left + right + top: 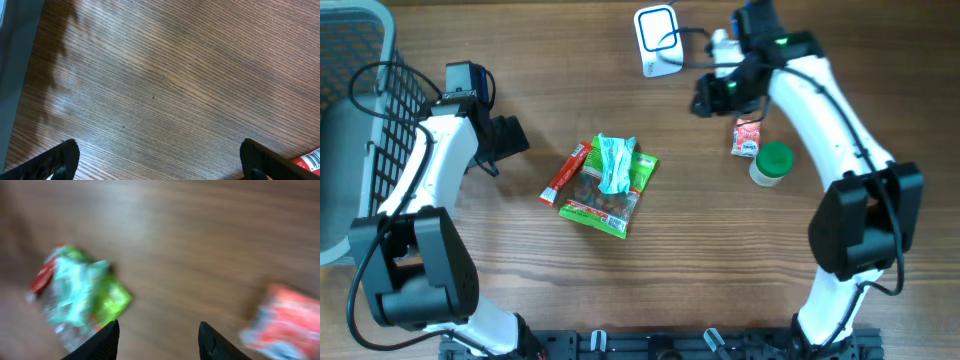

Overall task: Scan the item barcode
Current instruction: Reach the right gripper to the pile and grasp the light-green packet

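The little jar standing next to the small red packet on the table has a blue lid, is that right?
Not quite: the lid is green, not blue. The overhead view shows the jar standing next to the small red packet on the table, as you said.

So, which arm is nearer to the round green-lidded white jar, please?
Right. The right arm's fingers sit just up-left of the jar; the left arm's fingers are far off, beyond the green plastic snack packets.
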`<control>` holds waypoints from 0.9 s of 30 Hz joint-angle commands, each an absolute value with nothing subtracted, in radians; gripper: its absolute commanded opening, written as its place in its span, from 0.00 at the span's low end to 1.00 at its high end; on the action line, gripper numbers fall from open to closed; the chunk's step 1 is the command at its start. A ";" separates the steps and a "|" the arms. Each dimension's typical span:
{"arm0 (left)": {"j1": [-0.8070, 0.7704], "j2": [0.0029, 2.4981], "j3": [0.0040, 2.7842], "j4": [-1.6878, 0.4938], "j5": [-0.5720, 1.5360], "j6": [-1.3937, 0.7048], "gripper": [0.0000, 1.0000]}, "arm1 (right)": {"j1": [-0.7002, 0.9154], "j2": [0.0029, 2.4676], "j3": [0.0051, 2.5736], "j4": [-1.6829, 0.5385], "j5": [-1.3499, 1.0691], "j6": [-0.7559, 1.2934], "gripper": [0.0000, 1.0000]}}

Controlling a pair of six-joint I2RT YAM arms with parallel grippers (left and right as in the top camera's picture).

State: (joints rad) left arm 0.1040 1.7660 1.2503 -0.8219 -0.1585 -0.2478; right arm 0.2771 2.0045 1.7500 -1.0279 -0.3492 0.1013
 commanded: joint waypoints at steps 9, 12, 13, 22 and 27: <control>0.109 1.750 1.264 -0.822 -0.153 -0.239 1.00 | 0.598 1.995 1.507 -0.758 -0.286 0.499 0.48; 0.109 1.750 1.264 -0.822 -0.153 -0.239 1.00 | 0.608 1.995 1.430 -0.667 -0.286 0.501 0.48; 0.109 1.750 1.264 -0.822 -0.153 -0.239 1.00 | 0.612 1.995 1.401 -0.635 -0.286 0.501 0.47; 0.109 1.750 1.264 -0.822 -0.153 -0.239 1.00 | 0.659 2.001 1.315 -0.458 -0.286 0.498 0.13; 0.109 1.750 1.264 -0.822 -0.153 -0.239 1.00 | 0.584 1.954 1.316 -0.493 -0.289 0.432 0.04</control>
